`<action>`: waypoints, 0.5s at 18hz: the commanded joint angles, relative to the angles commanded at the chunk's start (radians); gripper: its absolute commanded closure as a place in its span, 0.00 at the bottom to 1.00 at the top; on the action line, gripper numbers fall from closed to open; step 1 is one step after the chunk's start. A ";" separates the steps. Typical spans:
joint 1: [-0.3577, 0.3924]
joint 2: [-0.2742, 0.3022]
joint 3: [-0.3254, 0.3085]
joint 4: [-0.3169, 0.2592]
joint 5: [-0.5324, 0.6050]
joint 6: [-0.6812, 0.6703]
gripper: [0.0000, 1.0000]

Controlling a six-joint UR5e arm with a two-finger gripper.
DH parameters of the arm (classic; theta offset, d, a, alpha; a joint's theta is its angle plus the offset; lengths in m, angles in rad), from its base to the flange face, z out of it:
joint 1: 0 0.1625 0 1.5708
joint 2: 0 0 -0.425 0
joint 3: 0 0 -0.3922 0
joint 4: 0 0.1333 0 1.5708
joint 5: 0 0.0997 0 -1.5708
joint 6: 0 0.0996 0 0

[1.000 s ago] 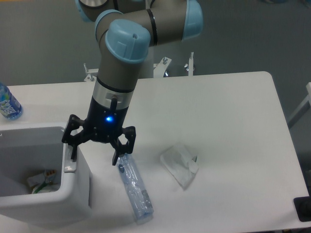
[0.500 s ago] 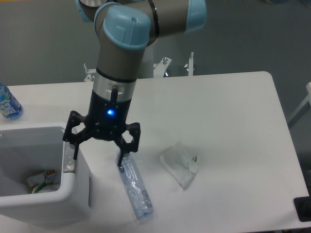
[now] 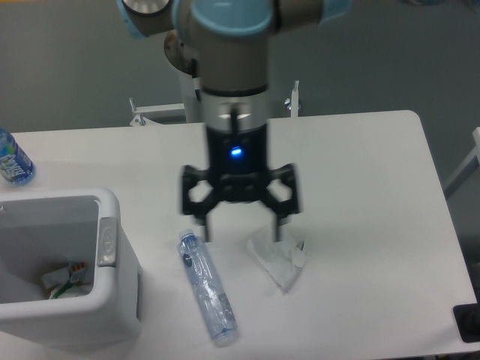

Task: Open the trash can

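the white trash can stands at the bench's near left corner, its top open so the inside shows, with some crumpled scraps lying at the bottom; the grey push-button strip sits on its right rim. the gripper hangs over the middle of the bench, well to the right of the can and not touching it, its two black fingers spread wide apart with nothing between them, a blue light glowing on its body. the picture of the arm is a little blurred. the left finger points down near the cap end of a clear plastic bottle that lies flat on the bench just beside the can, its length running toward the near edge. the right finger is above the far edge of a crumpled clear plastic wrapper lying to the right of the bottle; whether it touches the wrapper cannot be told. a second bottle with a blue label stands at the far left edge of the bench, behind the can and only partly in view.
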 joint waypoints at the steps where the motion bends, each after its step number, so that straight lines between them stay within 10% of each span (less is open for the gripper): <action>1: 0.011 0.002 -0.006 -0.005 0.029 0.023 0.00; 9: 0.057 0.014 -0.070 -0.046 0.216 0.259 0.00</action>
